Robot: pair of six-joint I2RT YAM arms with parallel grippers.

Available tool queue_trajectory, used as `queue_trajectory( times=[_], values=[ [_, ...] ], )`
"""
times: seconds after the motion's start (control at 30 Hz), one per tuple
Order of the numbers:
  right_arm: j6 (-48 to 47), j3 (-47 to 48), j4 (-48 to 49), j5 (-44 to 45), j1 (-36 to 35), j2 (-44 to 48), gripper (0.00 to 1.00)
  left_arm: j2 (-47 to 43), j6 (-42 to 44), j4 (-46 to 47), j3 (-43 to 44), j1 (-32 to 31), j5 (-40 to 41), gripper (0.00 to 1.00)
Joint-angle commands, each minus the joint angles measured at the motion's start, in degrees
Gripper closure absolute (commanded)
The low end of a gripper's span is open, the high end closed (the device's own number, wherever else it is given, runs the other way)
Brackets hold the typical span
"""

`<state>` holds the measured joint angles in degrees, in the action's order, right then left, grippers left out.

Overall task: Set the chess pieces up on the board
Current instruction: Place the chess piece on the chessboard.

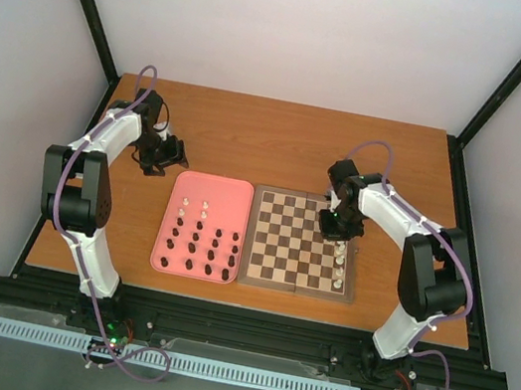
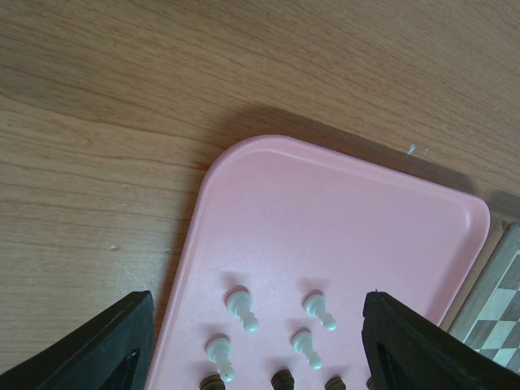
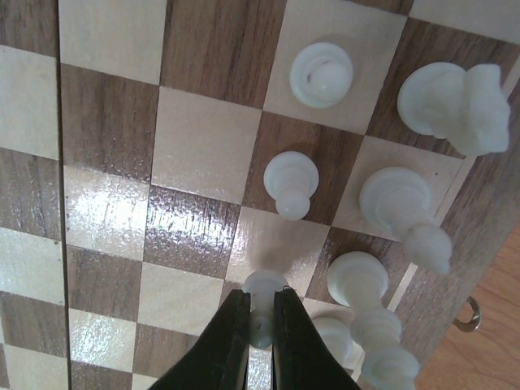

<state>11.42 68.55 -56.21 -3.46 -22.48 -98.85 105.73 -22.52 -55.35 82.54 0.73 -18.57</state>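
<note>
- Over the right part of the board (image 1: 276, 250): right gripper (image 3: 262, 299), fingers pinched narrow on a small white piece (image 3: 265, 283), its round head showing just above the tips.
- Under that piece: a light square of the board; touching it or lifted, cannot tell.
- Along the right edge of the board, just beside the held one: more white pieces (image 1: 340, 262), standing upright, some tall, some short.
- Just left of the board, side by side with its border: pink tray (image 1: 213, 190).
- On the tray, in the part away from the arm bases: four white pawns (image 2: 242, 307), two by two; nearer the bases, dark pieces (image 1: 213, 253) in rows.
- Further left of the board, beyond the far left corner of the tray: left gripper (image 1: 168, 154), fingers (image 2: 106, 345) spread wide, holding nothing, above the wooden table (image 1: 280, 143).
</note>
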Motion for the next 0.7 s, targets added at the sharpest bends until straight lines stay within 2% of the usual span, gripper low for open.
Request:
queue_trajectory(
  times=[0.0, 0.67],
  values=[
    [-0.35, 0.98, 0.85, -0.05, 0.85, -0.72, 0.94, 0.08, 0.83, -0.28, 1.19, -0.20, -0.05, 0.21],
    [-1.75, 2.43, 0.23, -1.67, 0.96, -2.21, 0.86, 0.66, 0.99, -0.57, 1.50, -0.12, 0.02, 0.21]
  ],
)
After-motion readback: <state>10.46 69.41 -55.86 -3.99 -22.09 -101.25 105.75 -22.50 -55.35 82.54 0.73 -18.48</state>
